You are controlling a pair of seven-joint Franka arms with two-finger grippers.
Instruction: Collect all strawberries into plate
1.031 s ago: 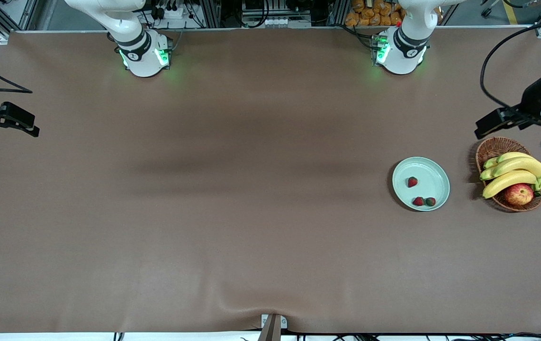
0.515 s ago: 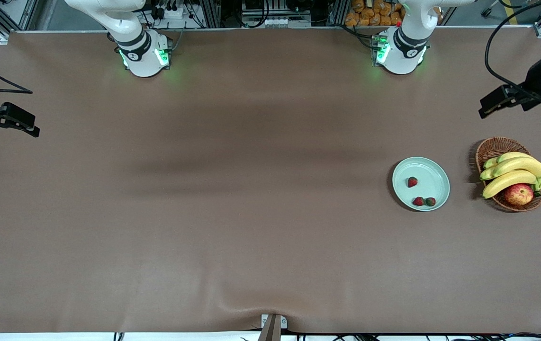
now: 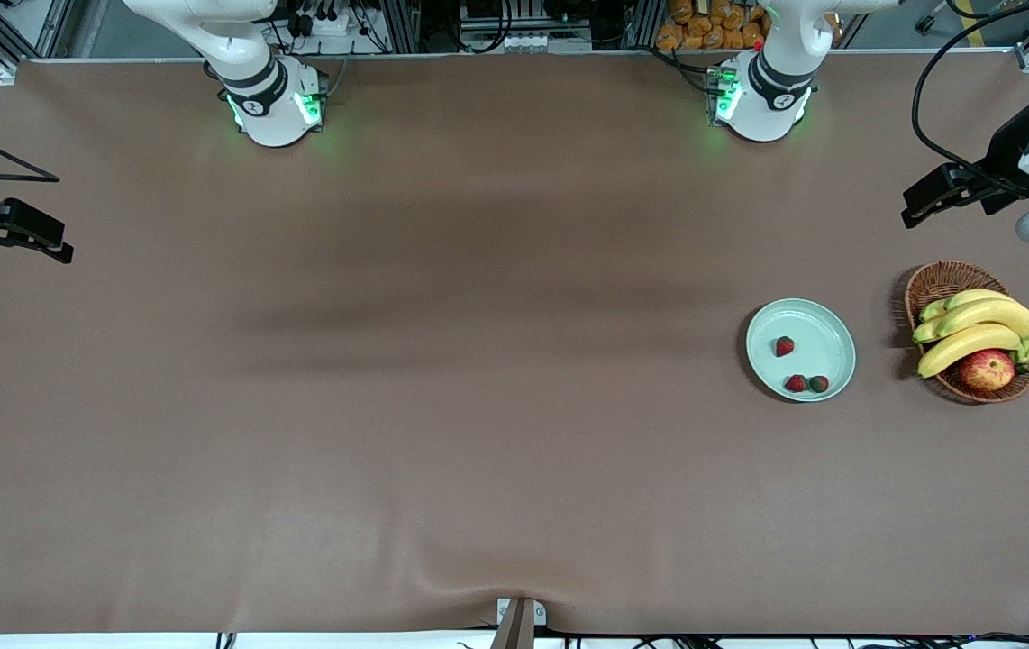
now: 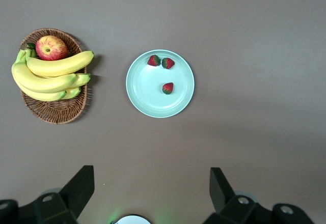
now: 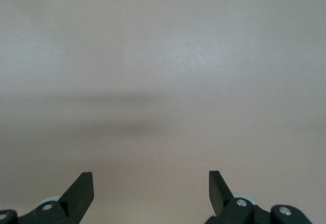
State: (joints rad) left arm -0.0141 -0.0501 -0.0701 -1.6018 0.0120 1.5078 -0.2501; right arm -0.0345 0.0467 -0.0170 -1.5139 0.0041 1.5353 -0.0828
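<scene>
All three strawberries [image 3: 785, 346] [image 3: 796, 383] [image 3: 818, 384] lie in the plate [image 3: 830, 327], which sits on the brown surface [image 3: 442, 406] toward the left arm's end, about midway between the edge by the robot bases and the edge by the front camera. One berry rests near the plate's middle; the other two lie side by side, touching or nearly so, close to the rim nearest that camera. A wicker basket [image 3: 936, 281] with bananas [image 3: 974, 329] and an apple [image 3: 987, 370] stands just beside the plate, closer to the surface's end edge.

The left end effector [image 3: 922, 205] hangs in the air over the surface near that end edge, above bare cloth, its fingers [image 4: 81, 186] spread wide apart and holding nothing. The right end effector [image 3: 50, 245] waits over the surface's other end edge, its fingers [image 5: 84, 186] likewise spread apart and empty.
</scene>
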